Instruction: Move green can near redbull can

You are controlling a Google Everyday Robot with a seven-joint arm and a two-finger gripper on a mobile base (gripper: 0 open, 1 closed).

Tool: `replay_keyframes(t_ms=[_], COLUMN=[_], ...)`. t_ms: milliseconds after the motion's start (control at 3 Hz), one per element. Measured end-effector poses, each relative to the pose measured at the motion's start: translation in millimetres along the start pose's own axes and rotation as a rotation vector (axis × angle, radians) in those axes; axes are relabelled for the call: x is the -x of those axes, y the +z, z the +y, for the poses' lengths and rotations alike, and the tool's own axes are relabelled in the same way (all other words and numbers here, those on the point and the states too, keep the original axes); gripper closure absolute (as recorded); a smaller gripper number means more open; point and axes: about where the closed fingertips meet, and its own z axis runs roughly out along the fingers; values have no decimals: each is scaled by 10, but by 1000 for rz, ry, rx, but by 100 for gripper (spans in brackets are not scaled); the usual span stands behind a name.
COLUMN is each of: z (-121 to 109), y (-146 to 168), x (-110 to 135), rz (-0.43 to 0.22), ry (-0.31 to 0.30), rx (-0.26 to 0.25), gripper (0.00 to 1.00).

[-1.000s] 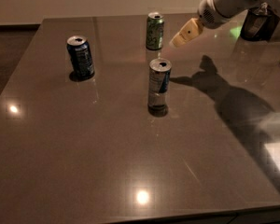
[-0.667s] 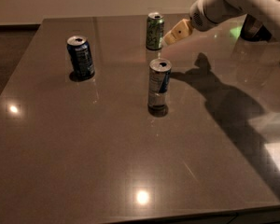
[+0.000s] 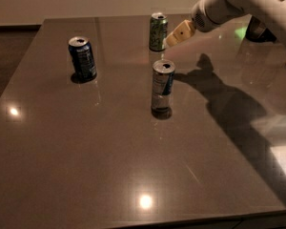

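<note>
DESK: What stands where?

PHOTOGRAPHER: Three cans stand upright on a dark, glossy table (image 3: 86, 166). The green can (image 3: 158, 31) is at the far side, near the back edge. The redbull can (image 3: 162, 86) is nearer the camera, almost straight in front of it, with bare tabletop between the two. A dark blue can (image 3: 82, 58) stands off to the left, well apart from both.

DESK: Describe the green can.

PHOTOGRAPHER: It is a short can of standard shape, with a pale green body, whitish markings and a silver top. It is lower and wider than the redbull can, which is slim and silver with blue panels.

DESK: And the robot?

PHOTOGRAPHER: A white arm (image 3: 238, 4) reaches in from the upper right corner. Its gripper (image 3: 178, 34), pale yellow at the tip, hangs just to the right of the green can at about the height of the can's top. Whether it touches the can cannot be told. The gripper is spread wide open. The arm's shadow (image 3: 219, 94) falls across the table to the right of the redbull can.
</note>
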Motion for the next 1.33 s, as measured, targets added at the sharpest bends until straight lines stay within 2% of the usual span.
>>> replay_keyframes(t_ms=[667,1333], z=[-39,-30], y=[487,845], x=[201,332], rz=[-22,-66], ry=[13,56], rx=[-3,34], gripper=[0,0])
